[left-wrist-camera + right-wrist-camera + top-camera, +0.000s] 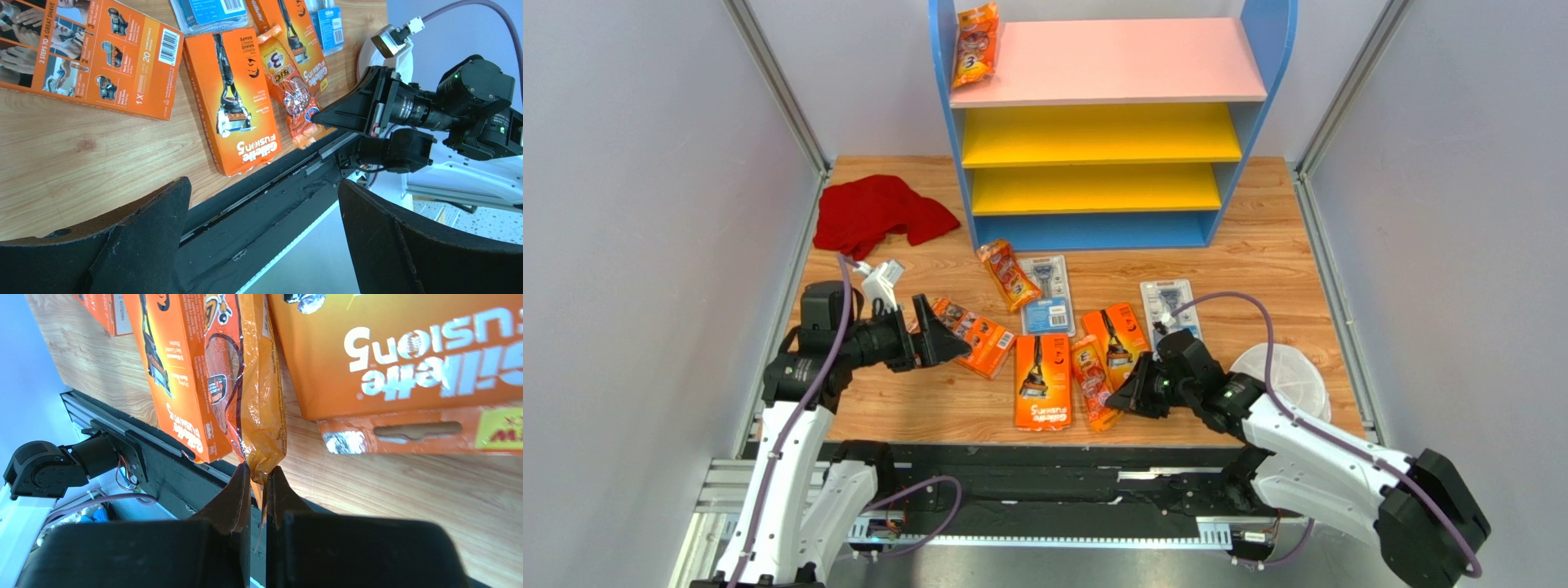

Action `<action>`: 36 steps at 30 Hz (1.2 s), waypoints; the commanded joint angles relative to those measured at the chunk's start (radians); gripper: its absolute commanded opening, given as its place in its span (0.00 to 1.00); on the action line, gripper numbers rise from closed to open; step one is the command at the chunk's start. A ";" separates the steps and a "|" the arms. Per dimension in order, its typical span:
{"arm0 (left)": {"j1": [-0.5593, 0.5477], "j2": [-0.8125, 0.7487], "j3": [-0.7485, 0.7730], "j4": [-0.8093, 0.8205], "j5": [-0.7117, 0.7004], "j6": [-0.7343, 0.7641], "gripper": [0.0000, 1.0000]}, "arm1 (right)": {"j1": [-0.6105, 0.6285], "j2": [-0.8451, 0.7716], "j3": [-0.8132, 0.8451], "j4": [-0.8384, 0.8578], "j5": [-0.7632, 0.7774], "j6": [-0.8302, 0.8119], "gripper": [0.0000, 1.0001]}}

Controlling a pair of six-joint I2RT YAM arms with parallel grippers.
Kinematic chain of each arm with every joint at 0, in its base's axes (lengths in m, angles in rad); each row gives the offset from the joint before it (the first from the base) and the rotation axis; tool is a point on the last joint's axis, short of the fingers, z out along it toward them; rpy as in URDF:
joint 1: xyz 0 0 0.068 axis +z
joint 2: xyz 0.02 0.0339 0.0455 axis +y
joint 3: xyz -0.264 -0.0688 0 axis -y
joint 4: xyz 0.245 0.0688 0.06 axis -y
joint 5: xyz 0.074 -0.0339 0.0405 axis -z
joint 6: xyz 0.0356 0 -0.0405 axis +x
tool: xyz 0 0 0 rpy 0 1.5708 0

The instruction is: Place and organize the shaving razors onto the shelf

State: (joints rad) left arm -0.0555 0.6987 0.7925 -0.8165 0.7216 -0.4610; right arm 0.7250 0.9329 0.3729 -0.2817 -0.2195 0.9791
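Orange packs of shaving razors make up most of the scatter on the wooden table (1271, 233). The shelf (1274, 49) stands at 12 o'clock, and one orange bag (973, 43) leans at the 9 o'clock end of its pink top board (1124, 61). The right gripper (258, 473) has its fingers pinched tight on the near tip of a narrow orange bag (1093, 382). That bag lies on the table at about 6 o'clock, with the Fusion5 box (1043, 382) at its 9 o'clock side and an orange card (1123, 337) at its 1 o'clock. The left gripper (261, 187) is spread wide with nothing between its fingers. It hangs at 8 o'clock, its tips just beside a barcode-printed orange box (974, 339). Nearer the shelf lie a second orange bag (1008, 272), a grey-blue blister card (1048, 297) touching it, and a second blister card (1167, 306) toward 3 o'clock. A red cloth (879, 211) sits crumpled at 10 o'clock, and a round white dish (1290, 374) shows at 4 o'clock, partly behind the right arm.
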 commanded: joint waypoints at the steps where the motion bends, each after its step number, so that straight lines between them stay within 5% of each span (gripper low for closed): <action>1: 0.005 -0.022 -0.007 0.048 0.038 -0.031 0.99 | -0.002 -0.084 0.035 -0.102 0.063 -0.007 0.00; 12: -0.023 -0.062 -0.056 0.151 0.087 -0.131 0.99 | 0.001 -0.292 0.107 -0.163 0.055 0.003 0.00; 29: -0.362 0.036 -0.190 0.559 0.050 -0.464 0.99 | 0.263 -0.217 0.211 0.075 0.098 -0.040 0.00; 36: -0.519 0.097 -0.280 0.854 0.015 -0.663 0.99 | 0.317 -0.221 0.247 0.130 0.108 -0.079 0.00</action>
State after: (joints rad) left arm -0.4957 0.7715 0.5434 -0.1970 0.7567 -0.9722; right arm 1.0203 0.7296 0.5716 -0.2638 -0.1375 0.9375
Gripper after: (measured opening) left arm 0.990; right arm 0.007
